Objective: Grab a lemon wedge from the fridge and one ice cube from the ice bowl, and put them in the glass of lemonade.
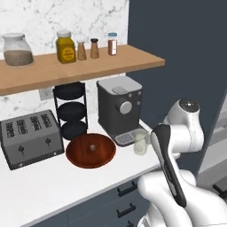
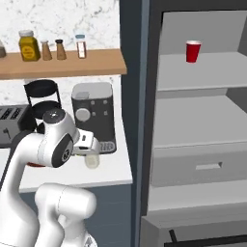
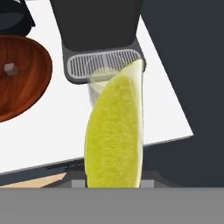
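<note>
My gripper (image 3: 113, 183) is shut on the lemon wedge (image 3: 116, 131), a yellow slice that stands large in the middle of the hand view. Just behind and below the wedge is the glass of lemonade (image 3: 97, 81), which stands on the white counter in front of the coffee machine (image 3: 103, 26). From the right base view my hand (image 2: 89, 143) hovers just above the glass (image 2: 91, 161). The reddish-brown ice bowl (image 1: 91, 150) sits to the left of the glass (image 1: 141, 144), with one ice cube (image 1: 92, 146) in its middle. The fridge (image 2: 202, 120) stands open to the right.
A toaster (image 1: 29, 137) and a black three-tier rack (image 1: 71, 111) stand at the back of the counter. Jars and shakers line the wooden shelf (image 1: 80, 66) above. A red cup (image 2: 193, 50) stands on the fridge's top shelf. The counter edge (image 3: 175, 135) ends close to the fridge.
</note>
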Tool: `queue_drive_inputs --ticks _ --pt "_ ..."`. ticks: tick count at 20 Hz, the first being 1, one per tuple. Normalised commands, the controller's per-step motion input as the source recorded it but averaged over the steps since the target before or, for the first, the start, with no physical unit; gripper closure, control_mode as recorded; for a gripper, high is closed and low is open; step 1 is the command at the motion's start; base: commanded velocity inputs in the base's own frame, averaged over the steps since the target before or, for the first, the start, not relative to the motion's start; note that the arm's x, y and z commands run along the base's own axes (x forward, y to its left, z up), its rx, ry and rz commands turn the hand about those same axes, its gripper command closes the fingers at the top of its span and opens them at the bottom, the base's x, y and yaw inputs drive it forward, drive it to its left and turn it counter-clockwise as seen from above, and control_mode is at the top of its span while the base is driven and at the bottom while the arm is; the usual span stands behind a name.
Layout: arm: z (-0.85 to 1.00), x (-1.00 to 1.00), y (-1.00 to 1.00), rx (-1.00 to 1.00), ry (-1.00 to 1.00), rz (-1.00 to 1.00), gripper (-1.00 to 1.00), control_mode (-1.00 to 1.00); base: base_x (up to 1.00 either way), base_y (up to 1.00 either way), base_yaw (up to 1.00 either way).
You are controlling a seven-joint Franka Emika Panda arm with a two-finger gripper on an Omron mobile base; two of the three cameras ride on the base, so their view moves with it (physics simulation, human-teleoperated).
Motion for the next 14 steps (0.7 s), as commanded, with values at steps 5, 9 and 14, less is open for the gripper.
queue_drive_inputs --ticks 5,9,14 --pt "0.0 0.0 0.0 0.0 0.0 0.0 1.0 1.0 0.17 0.45 -0.31" --pt "0.0 0.02 0.12 0.0 0.0 -0.01 1.0 -1.0 0.07 0.26 -0.07" --pt "0.0 0.0 0.01 0.0 0.0 0.0 1.0 -1.0 0.0 0.0 0.0"
